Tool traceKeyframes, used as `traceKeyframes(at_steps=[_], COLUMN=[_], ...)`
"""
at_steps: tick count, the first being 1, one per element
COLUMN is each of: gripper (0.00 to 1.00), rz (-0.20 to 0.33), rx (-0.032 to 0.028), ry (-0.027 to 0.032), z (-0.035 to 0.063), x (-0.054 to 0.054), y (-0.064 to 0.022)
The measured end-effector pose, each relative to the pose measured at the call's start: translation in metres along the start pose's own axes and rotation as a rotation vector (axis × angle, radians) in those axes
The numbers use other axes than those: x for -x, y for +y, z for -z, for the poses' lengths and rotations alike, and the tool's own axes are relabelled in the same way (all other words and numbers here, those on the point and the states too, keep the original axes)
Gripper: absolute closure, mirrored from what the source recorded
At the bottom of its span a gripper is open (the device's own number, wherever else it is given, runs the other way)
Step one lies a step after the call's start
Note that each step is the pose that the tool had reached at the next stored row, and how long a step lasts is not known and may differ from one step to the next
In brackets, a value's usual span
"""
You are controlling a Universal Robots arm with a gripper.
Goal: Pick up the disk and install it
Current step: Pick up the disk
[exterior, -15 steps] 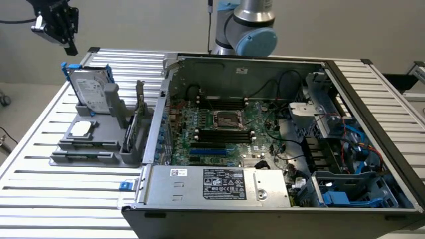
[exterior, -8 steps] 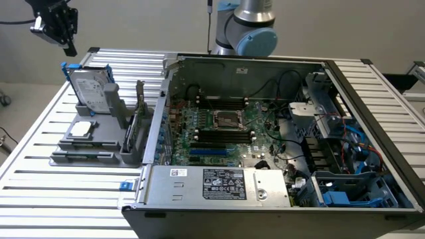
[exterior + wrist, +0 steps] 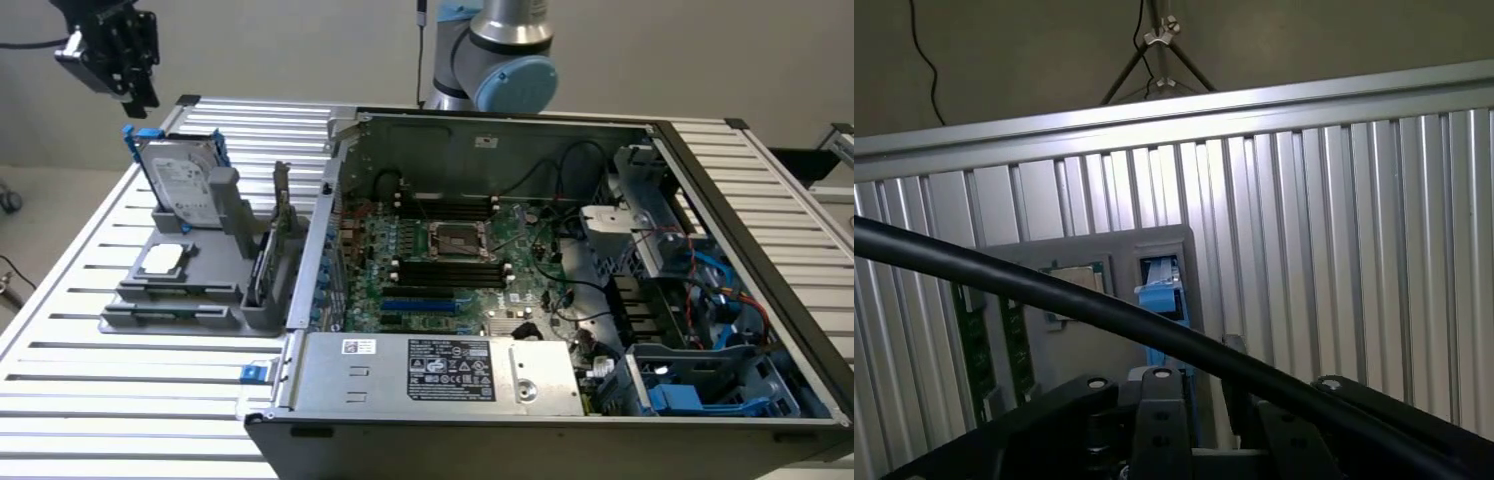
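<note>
Slatted desk [image 3: 80,400], far corner: disk [image 3: 180,185] upright in holder [image 3: 187,295], likely stiff, hefty, shock-fragile; grip across its faces. Hand [image 3: 134,90] above, empty; about a third open; whether its fingers are moving, I cannot tell.

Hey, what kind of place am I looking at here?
Probably a robotics lab bench: a grey-and-blue robot arm, a slatted aluminium table, and an open grey metal computer case with its green motherboard exposed.

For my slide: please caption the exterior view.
Pincer hangs above the disk, upright in a grey holder beside the open computer case.
</note>
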State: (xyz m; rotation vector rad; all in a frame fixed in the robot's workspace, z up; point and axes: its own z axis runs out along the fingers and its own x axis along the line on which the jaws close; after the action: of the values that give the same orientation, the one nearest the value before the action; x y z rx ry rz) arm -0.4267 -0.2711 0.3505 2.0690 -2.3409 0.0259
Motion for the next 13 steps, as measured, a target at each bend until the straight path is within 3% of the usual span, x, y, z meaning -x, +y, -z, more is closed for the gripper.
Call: traceKeyframes(at_steps=[6, 13], gripper=[0.46, 0.46], rz=[0.0, 0.01], rx=[-0.0005, -0.0029], ry=[0.0036, 0.0227], z=[-0.0013, -0.0057], x=[-0.0008, -0.0031], y=[-0.0001, -0.0004])
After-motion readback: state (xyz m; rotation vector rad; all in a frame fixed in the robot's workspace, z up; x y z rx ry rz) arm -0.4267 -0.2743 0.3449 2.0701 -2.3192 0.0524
